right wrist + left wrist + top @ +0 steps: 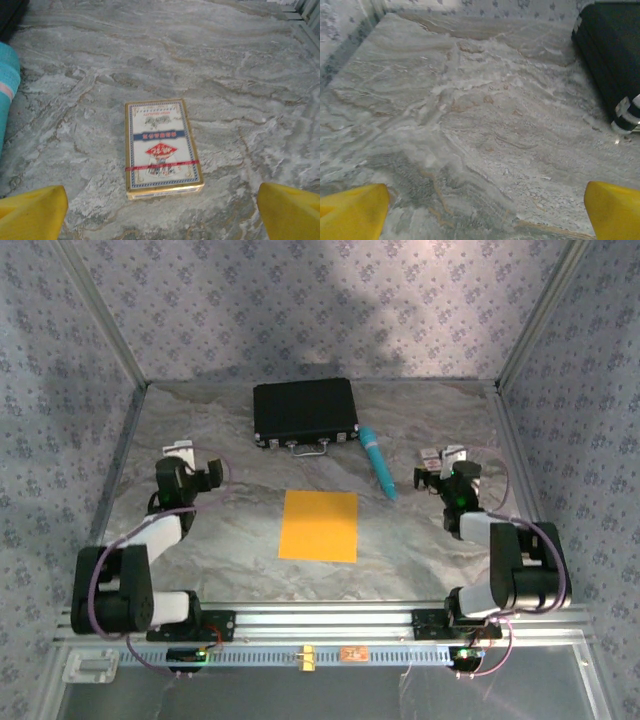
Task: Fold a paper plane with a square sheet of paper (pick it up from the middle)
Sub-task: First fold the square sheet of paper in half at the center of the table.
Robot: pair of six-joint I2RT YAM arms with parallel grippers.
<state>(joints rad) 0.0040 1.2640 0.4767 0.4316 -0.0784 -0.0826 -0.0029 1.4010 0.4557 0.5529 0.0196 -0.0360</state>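
Nearest your arms' bases, the square sheet of paper (319,525) lies flat in the middle of the bench (420,540), apart from both arms. Further out on the left, your left pincer (482,220) hangs over bare marble, its yellow fingers (352,212) spread wide with nothing between them. Your right pincer (162,215) stands just as wide and empty, above a small box of cards (162,147) lying flat. Beyond the sheet a teal tube (379,462) lies slanted. At the far side sits a black case (305,412), with what looks like a handle facing you.
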